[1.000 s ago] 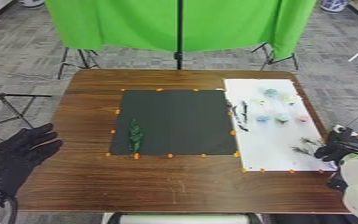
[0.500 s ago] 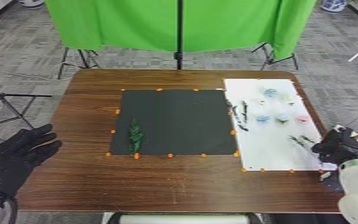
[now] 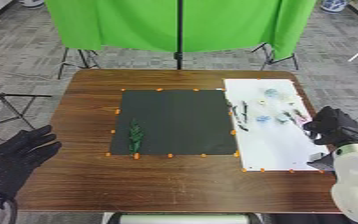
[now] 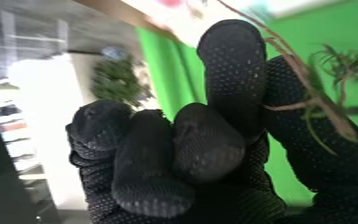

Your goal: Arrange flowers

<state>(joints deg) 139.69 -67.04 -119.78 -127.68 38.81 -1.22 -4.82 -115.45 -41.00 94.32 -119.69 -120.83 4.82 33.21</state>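
Flowers (image 3: 270,92): small heads in blue, cream and pink are lying on the white sheet (image 3: 273,147), spread over its far and middle parts. One blue head (image 3: 262,119) is sitting left of a pale one (image 3: 282,119), with a pink one (image 3: 302,120) farther right, beside the right hand (image 3: 332,124).
Left hand: the glove (image 3: 20,150) is waiting by the table's left side – fingers slightly spread, nothing in them.
Sprig: green and leafy (image 3: 135,136), it is lying on the near left part of the black mat (image 3: 180,117), its length running from near to far.
Mat: it is lying flat on the brown table (image 3: 158,185), left of the sheet, with orange tabs (image 3: 170,156) dotting its edges.
Cloth: bright green (image 3: 131,25), it is hanging beyond the table, a black pole (image 3: 180,32) standing upright before it.
Stems: dark and thin (image 3: 245,111), they are lying along the sheet's left side, near the mat.
Right hand: it is hovering over the sheet's right edge and holding a twig (image 4: 286,47), thumb and fingers set narrow. In the right wrist view the brown stalk is crossing in front of the thumb – a green tuft (image 4: 342,65) is showing beside it.
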